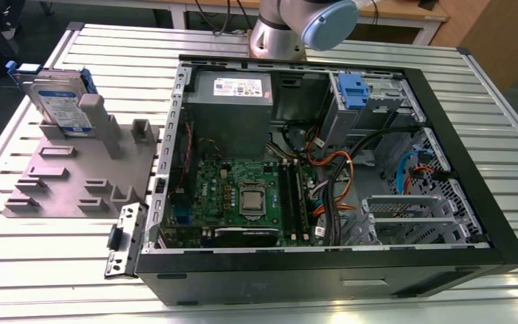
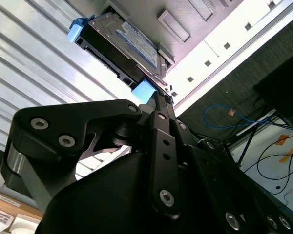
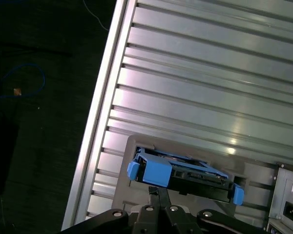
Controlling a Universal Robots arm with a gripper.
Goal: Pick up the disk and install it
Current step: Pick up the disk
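The disk [image 1: 61, 101] is a silver drive with a white-and-blue label and a blue frame. It stands on edge in a slot of the grey holder block [image 1: 70, 182] at the exterior view's left. Both wrist views look down on it, on its labelled face [image 2: 132, 41] in one and its blue-framed upper edge [image 3: 185, 175] in the other. My gripper [image 2: 162, 97] [image 3: 159, 191] hangs over the disk with its black fingers drawn together and nothing between them. I cannot tell whether the tips touch the disk.
An open black computer case [image 1: 331, 155] lies on the slatted metal table [image 1: 475, 121], with a motherboard, cables, a grey power supply [image 1: 232, 88] and a blue carrier [image 1: 353, 91] in the drive bay. The table's edge [image 3: 100, 122] runs beside the holder.
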